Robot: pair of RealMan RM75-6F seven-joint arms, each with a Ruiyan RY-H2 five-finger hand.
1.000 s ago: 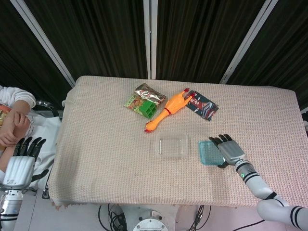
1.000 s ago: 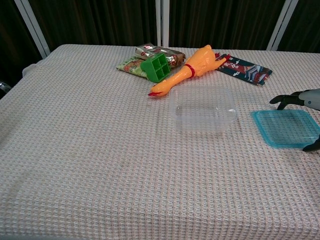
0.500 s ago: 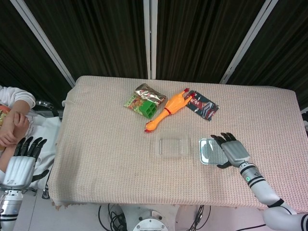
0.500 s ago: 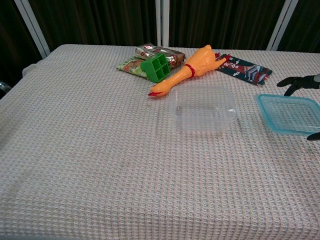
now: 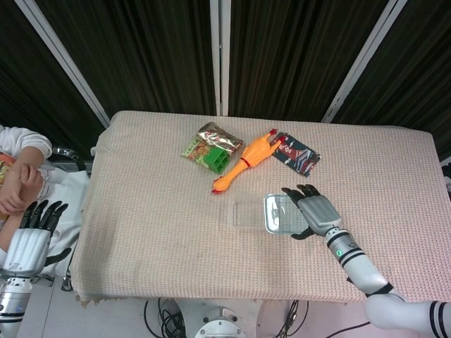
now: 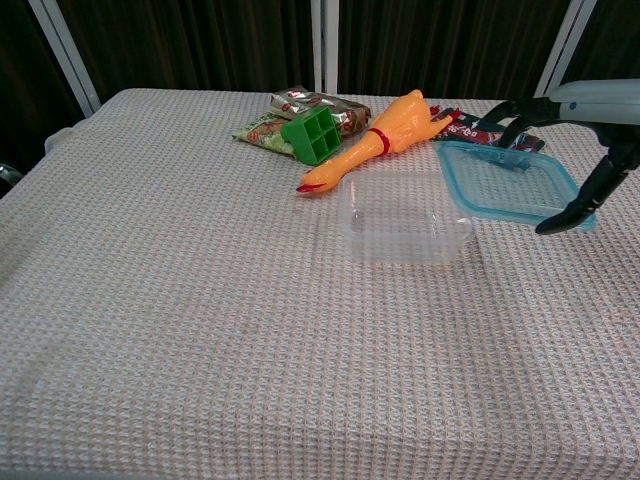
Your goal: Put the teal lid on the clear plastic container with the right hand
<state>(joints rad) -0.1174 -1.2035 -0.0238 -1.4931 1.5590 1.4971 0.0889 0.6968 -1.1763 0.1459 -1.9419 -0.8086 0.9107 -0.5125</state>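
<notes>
My right hand (image 5: 314, 210) (image 6: 590, 120) holds the teal lid (image 5: 281, 213) (image 6: 505, 181) by its right edge, lifted off the cloth and tilted. The lid's left edge overlaps the right side of the clear plastic container (image 5: 249, 213) (image 6: 400, 219), which sits open in the middle of the table. My left hand (image 5: 36, 229) hangs off the table's left side, fingers apart and holding nothing; the chest view does not show it.
At the back lie an orange rubber chicken (image 5: 244, 161) (image 6: 378, 138), a green grid block (image 5: 215, 160) (image 6: 313, 133) on snack packets (image 5: 219, 135), and a dark patterned packet (image 5: 297, 153) (image 6: 495, 137). A person's arm (image 5: 21, 176) shows at the far left.
My right hand lifted the teal lid off the cloth and carried it left, from the table's right side to over the container's right edge.
</notes>
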